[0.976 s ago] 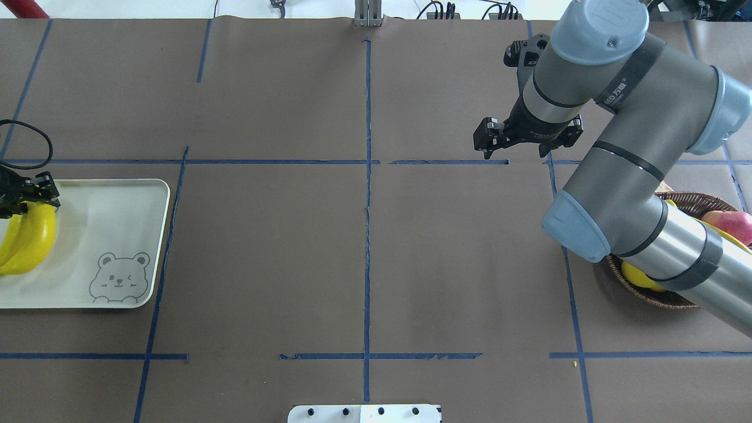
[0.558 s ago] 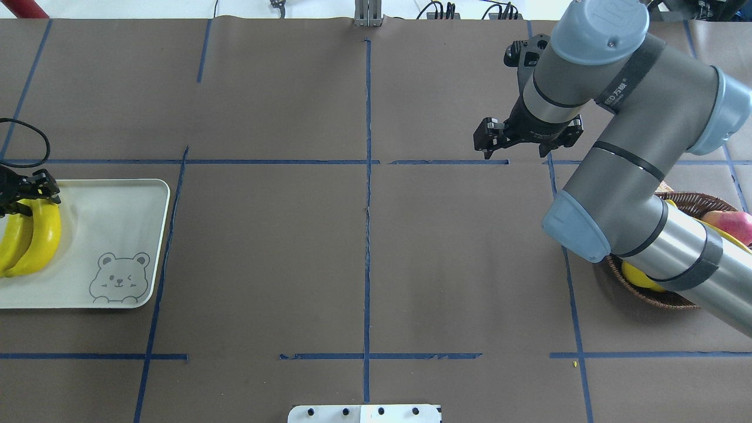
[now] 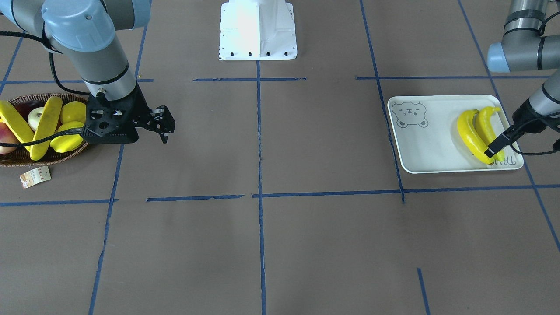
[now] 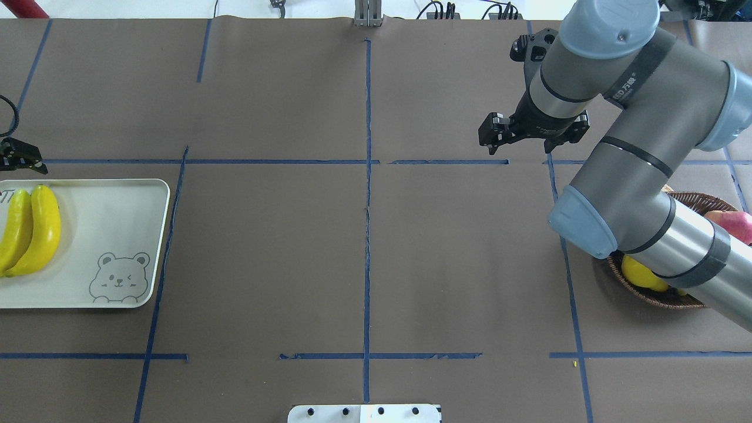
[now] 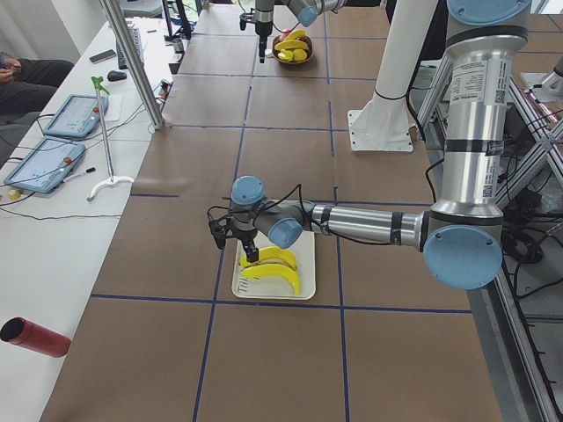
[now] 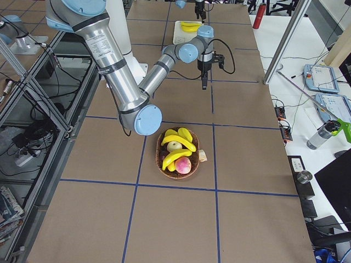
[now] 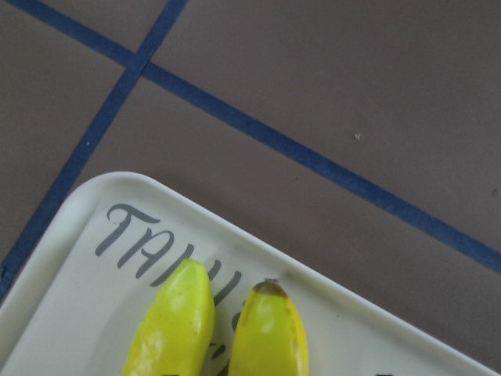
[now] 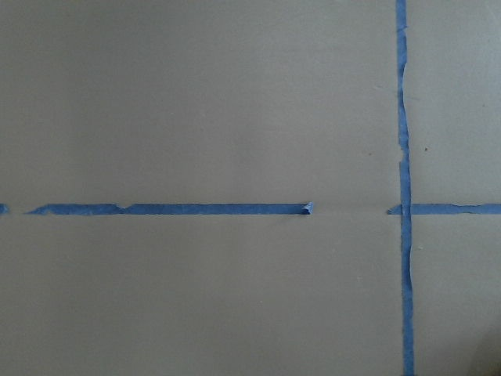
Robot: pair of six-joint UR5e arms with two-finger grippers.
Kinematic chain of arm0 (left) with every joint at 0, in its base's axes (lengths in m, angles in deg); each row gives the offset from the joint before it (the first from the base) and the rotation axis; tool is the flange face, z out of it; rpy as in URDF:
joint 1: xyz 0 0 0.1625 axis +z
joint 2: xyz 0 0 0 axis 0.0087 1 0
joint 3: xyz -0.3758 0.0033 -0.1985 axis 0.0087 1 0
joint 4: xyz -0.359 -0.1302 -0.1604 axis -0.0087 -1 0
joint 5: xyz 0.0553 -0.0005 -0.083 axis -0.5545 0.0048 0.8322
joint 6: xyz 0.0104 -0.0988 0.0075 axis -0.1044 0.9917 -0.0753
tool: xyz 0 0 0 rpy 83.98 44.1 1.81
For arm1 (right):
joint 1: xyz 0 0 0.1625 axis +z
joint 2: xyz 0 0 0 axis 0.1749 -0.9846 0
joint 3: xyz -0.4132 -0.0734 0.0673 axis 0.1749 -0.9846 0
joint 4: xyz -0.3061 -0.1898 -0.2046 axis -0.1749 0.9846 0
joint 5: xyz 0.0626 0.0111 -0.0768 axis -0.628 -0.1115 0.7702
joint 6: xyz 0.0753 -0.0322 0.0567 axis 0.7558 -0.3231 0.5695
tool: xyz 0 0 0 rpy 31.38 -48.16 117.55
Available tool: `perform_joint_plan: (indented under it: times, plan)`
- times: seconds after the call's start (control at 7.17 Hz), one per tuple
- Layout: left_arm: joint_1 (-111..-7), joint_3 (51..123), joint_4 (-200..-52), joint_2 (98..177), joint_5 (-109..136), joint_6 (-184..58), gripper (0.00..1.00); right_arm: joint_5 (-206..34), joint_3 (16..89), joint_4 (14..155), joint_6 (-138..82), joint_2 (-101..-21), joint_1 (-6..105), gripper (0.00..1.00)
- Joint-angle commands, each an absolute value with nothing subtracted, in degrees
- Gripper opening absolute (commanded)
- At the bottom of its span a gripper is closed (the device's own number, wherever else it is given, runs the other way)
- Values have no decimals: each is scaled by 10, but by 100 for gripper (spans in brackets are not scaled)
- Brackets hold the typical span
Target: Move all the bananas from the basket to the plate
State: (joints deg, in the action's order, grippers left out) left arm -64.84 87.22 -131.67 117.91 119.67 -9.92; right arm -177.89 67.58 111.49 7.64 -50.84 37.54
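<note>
At the robot's far left the flat off-white rectangular tray with the grey bear drawing, the plate [image 4: 117, 235], carries two long curved bright-yellow bananas [image 4: 41, 229] lying side by side, touching, their long axes running toward and away from the robot. The left claw [image 4: 23, 160] hangs just past the plate's far rim, above the bananas' tips. It holds nothing, and in the left side view its jaws look parted. The middle of the brown paper-covered bench [image 4: 264, 247], marked with blue tape lines, separates the two arms. The right claw [image 3: 162, 129] hovers over that paper with its jaws spread and nothing between them; its wrist camera shows only paper and tape. To that claw's right, and a little back toward the robot's base, sits the shallow oval basket of dark brown woven wicker [image 3: 52, 158], just beside the claw in the front-facing view. It holds two more bright-yellow bananas [image 3: 43, 127] among rounder yellow and red fruit. They lean together in a loose V, each long axis running roughly front to back across the bench. Half the task looks done. The right arm is plainly the nearer one, since the left is well apart at the other end. My judgement is that the next move means swinging the right claw sideways over the basket and setting its jaws across a banana's width, not along its length.
</note>
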Motion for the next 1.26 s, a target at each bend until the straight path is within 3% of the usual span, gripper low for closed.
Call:
perform_joint_plan:
  times: [0.0, 0.42, 0.56, 0.7, 1.12]
  plan:
    - [-655, 918, -1315, 1179, 1236, -139, 100, -1783, 710, 1119, -12, -560, 411, 100]
    - [-650, 948, -1316, 1199, 1238, -150, 100, -1782, 807, 1098, -94, -746, 440, 100]
    - [-650, 951, -1317, 1198, 1237, -149, 100, -1749, 807, 1039, -94, -812, 439, 100]
    - [-650, 951, -1317, 1198, 1237, -149, 100, -1718, 793, 987, -93, -847, 425, 100]
    - [-649, 949, -1317, 1198, 1237, -149, 100, -1651, 764, 991, -68, -851, 347, 100]
